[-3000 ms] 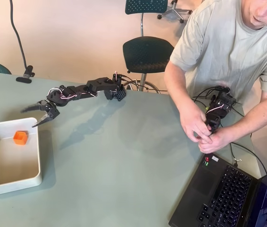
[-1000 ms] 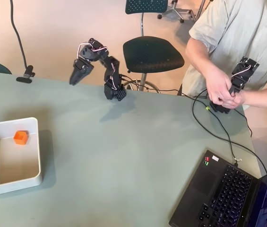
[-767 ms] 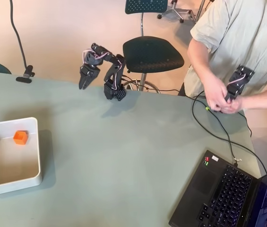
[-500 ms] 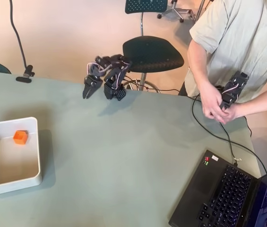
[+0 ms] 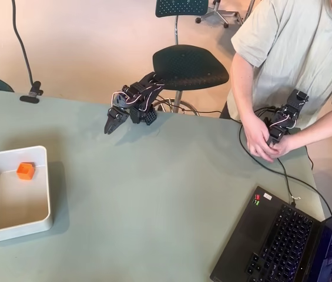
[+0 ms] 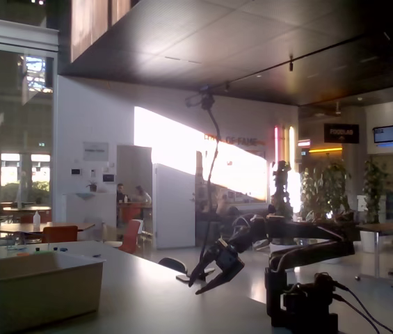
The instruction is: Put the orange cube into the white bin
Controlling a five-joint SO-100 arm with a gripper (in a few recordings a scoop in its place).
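Green table (image 5: pixel 154 194) bears white bin (image 5: pixel 43 194) holding orange cube (image 5: pixel 25 171); fingers (image 6: pixel 213 277) shut, empty.

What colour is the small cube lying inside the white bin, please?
Bright orange; the cube shows best in the overhead view, resting in the white bin.

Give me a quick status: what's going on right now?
End effector empty, near arm's base. Orange cube inside white bin. Nothing in the way.

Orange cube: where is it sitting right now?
In the overhead view, the orange cube lies inside the white bin at the table's left edge, near the bin's far wall, apart from the gripper.
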